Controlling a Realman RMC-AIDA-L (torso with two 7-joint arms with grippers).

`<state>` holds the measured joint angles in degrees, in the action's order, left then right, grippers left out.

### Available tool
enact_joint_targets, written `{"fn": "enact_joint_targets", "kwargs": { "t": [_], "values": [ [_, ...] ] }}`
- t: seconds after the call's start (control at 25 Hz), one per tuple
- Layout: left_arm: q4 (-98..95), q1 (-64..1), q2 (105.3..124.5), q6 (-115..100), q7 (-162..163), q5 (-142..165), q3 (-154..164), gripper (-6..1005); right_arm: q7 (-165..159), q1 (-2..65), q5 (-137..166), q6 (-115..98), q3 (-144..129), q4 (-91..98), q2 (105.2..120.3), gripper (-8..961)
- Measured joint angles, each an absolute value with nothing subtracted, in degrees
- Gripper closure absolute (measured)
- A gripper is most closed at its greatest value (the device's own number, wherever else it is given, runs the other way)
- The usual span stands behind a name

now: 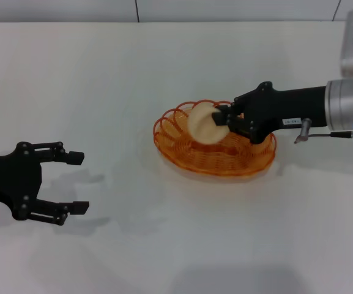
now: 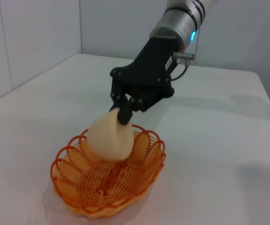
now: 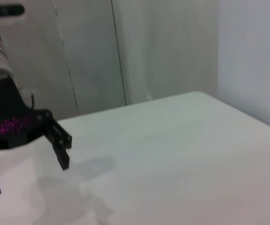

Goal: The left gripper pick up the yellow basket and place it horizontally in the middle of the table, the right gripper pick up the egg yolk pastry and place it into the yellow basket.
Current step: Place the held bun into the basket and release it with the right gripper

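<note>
- Head view: right gripper [image 1: 220, 119] clamped on pastry [image 1: 203, 124], held over basket [image 1: 215, 144] mid-table [image 1: 164, 61]; left gripper [image 1: 76, 182] parked well apart, fingers spread.
- Left wrist view: pastry [image 2: 109, 138] pinched at its upper edge, hanging into basket [image 2: 107, 180]. Probably light, soft, crumbly; best gripped gently across its sides.
- Right wrist view: only left gripper [image 3: 27, 159], spread.

The plain white flat bench [image 1: 133, 79] is filling nearly the whole head view. One thing is sitting directly on it: an oval orange-yellow wire basket with a looped scalloped rim [image 1: 182, 156], lying lengthwise across the bench's middle, slightly toward the robot's right.
</note>
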<state>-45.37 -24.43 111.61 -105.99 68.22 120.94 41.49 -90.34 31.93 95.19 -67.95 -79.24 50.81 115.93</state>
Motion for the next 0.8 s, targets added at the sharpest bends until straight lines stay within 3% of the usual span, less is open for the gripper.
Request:
{"fn": "enact_joint_targets", "kwargs": {
  "t": [0.24,0.68,0.8],
  "values": [
    [-45.35,-24.42,111.62,-105.89,68.28,120.95,41.42,109,-90.30,31.51,95.31,-63.59,-83.18,50.94,115.90,846],
    [-45.50,-24.09,111.62,-105.87,68.16,120.94,40.95,109,-89.35,28.43,95.14,-71.68,-78.59,54.61,115.26,399],
    [-45.50,-24.03,111.62,-105.82,68.00,120.91,40.89,110,-87.41,27.16,95.45,-78.54,-72.75,54.71,115.16,329]
  ]
}}
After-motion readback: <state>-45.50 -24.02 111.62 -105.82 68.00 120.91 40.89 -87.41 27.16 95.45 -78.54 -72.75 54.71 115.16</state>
